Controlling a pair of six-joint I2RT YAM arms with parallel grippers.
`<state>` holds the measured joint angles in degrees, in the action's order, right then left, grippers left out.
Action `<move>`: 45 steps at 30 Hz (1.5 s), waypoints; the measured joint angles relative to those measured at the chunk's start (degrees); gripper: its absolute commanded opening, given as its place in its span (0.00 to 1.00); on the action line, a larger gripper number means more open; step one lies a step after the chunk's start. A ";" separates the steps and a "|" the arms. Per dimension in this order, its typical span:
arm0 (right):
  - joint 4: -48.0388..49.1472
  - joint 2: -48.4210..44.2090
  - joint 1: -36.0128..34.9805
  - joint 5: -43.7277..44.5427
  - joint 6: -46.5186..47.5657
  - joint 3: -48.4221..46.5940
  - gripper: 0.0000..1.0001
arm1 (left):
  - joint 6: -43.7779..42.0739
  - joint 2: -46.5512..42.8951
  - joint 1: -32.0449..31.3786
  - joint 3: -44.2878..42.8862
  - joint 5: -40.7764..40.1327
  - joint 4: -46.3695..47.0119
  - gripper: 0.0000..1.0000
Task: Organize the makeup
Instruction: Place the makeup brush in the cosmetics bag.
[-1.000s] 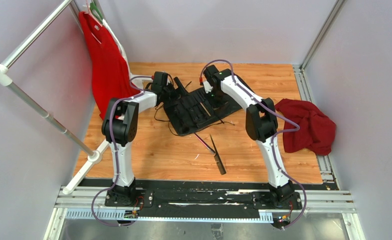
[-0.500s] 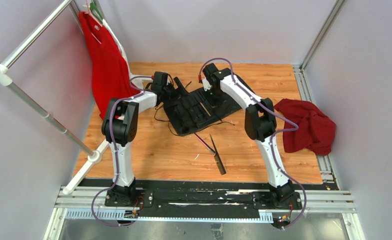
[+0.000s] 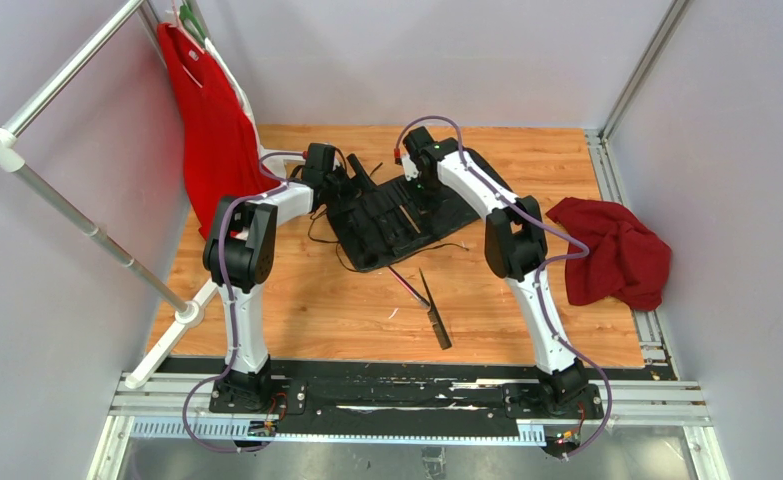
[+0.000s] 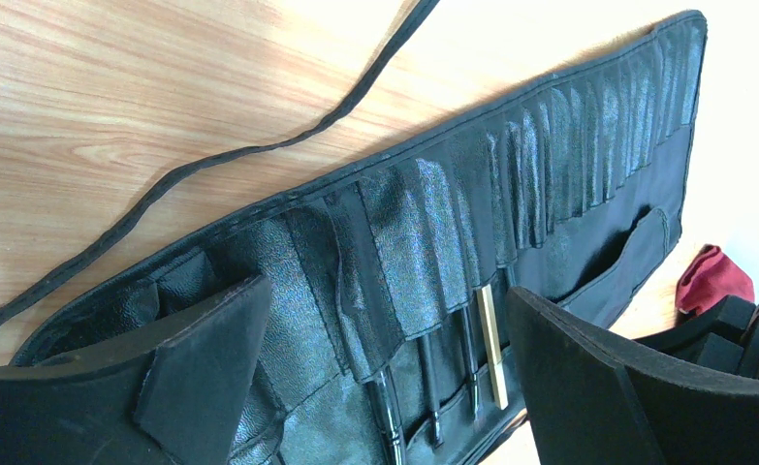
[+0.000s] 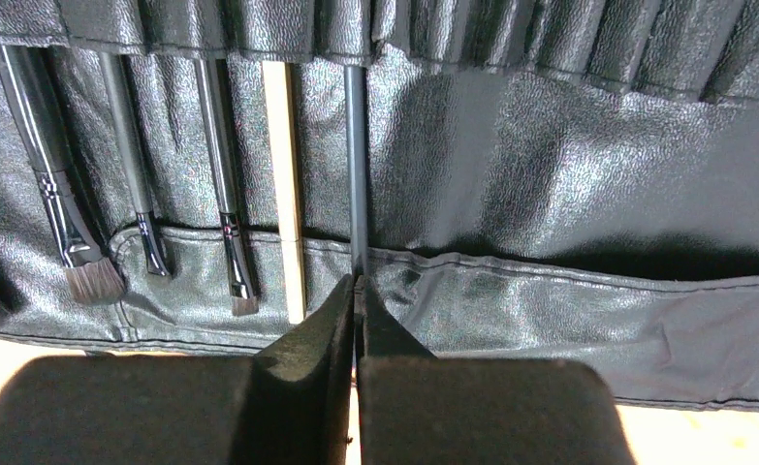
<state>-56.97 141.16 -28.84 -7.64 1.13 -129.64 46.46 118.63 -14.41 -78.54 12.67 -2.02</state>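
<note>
Light wooden tabletop: everything I am working on lies on it.
Black grained-fabric roll with narrow slots and trailing cords: spread open at the far middle of the table, between my two wrists.
Crumpled dark red cloth: at the right edge, well apart from the roll.
Left gripper: jaws spread wide with nothing between them, hovering low over one end of the roll's slot row.
Right gripper: jaws pressed together, pinching the lower end of the thin black brush shaft, whose upper part sits inside a slot.
Loose items: on bare wood on the near side of the roll, a dark pointed-tail comb and a pinkish brush touching; from overhead I cannot tell whether there is a third.
Seated brushes: three black-handled brushes and one tan-handled brush sit in neighbouring slots just beside the held one.
Handling: I judge these light, stiff and slick-shafted, so apt to swivel or slide in a pinch.
Where to hold: I would grip across the bare shaft near its middle or by the metal collar, never on the soft bristles.
</note>
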 measured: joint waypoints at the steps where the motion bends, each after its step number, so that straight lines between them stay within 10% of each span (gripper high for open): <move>1: 0.22 0.11 0.02 -0.02 0.00 0.00 0.01 | 0.00 0.00 0.00 0.00 0.00 0.00 0.98; 26: 4.66 0.31 0.04 -0.59 0.00 1.01 0.15 | -0.42 0.00 0.00 0.02 0.04 -0.07 0.98; 45: 6.75 0.31 0.04 -0.92 -0.07 2.01 0.01 | -0.44 0.00 0.00 0.02 0.07 -0.04 0.98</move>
<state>-50.22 141.47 -28.80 -8.56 1.06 -127.63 46.02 118.63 -14.41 -78.52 12.73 -2.07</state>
